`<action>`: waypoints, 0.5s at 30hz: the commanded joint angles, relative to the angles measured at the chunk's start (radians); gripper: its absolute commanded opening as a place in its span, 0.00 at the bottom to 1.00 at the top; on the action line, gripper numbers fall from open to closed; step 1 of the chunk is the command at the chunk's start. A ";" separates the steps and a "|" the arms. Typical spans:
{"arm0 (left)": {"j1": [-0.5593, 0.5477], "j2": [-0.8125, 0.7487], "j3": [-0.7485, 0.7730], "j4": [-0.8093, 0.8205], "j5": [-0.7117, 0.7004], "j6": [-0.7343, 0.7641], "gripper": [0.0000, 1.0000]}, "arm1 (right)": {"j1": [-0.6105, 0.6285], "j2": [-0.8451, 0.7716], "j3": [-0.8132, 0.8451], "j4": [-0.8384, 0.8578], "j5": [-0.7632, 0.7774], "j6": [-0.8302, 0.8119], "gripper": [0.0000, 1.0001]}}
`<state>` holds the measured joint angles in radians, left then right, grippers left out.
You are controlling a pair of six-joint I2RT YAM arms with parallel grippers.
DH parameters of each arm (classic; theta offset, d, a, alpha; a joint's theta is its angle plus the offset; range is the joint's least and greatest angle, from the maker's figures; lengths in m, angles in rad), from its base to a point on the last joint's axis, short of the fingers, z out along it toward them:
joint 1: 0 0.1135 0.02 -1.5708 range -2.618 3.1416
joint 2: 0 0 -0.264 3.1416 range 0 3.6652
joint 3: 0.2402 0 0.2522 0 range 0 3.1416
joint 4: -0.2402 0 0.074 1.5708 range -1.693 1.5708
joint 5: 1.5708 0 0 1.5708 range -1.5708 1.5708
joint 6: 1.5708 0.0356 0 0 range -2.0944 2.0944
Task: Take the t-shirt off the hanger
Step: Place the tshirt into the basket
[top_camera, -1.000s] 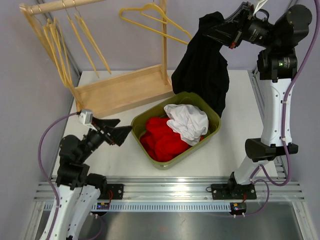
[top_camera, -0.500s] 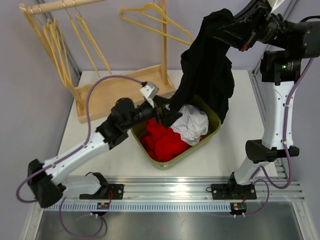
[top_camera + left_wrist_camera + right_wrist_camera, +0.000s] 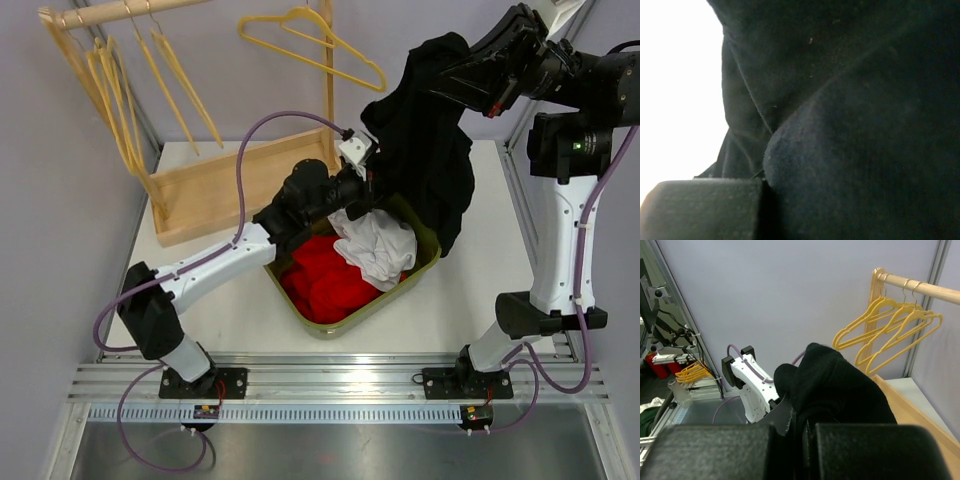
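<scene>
A black t-shirt [image 3: 425, 150] hangs in the air above the bin's far side. My right gripper [image 3: 455, 75] is shut on its bunched top; in the right wrist view the cloth [image 3: 840, 385] bulges out from between the fingers [image 3: 715, 450]. The hanger is hidden; none shows inside the shirt. My left gripper [image 3: 378, 185] reaches across the bin and is buried in the shirt's lower left edge. In the left wrist view black fabric [image 3: 865, 100] fills most of the frame and covers all but one finger [image 3: 700, 207], with the jaws shut on the cloth.
Under the shirt stands a green bin [image 3: 345, 322] holding red clothes [image 3: 325, 275] and a white garment [image 3: 378, 245]. A wooden rack [image 3: 250, 180] stands at the back left with several yellow hangers [image 3: 130, 90]; another yellow hanger [image 3: 320, 45] hangs on its right post.
My left arm swung from the near left across the bin to the shirt's lower edge, and its jaws went from open to shut. The right arm lifted the shirt slightly rightward.
</scene>
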<state>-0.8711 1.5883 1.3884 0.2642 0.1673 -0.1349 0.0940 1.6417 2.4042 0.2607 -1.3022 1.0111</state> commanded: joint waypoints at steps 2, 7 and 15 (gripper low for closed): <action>0.026 -0.126 0.135 0.129 -0.081 0.049 0.00 | 0.007 -0.066 0.006 -0.396 0.009 -0.367 0.00; 0.041 -0.218 0.233 0.096 -0.042 0.057 0.00 | -0.014 -0.137 -0.123 -0.610 0.075 -0.626 0.00; 0.044 -0.370 0.271 0.006 -0.012 0.050 0.00 | -0.013 -0.180 -0.342 -0.787 0.104 -0.830 0.02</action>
<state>-0.8284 1.2583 1.6135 0.2379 0.1425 -0.0963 0.0830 1.4750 2.1201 -0.4198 -1.2381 0.3233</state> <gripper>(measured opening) 0.035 0.022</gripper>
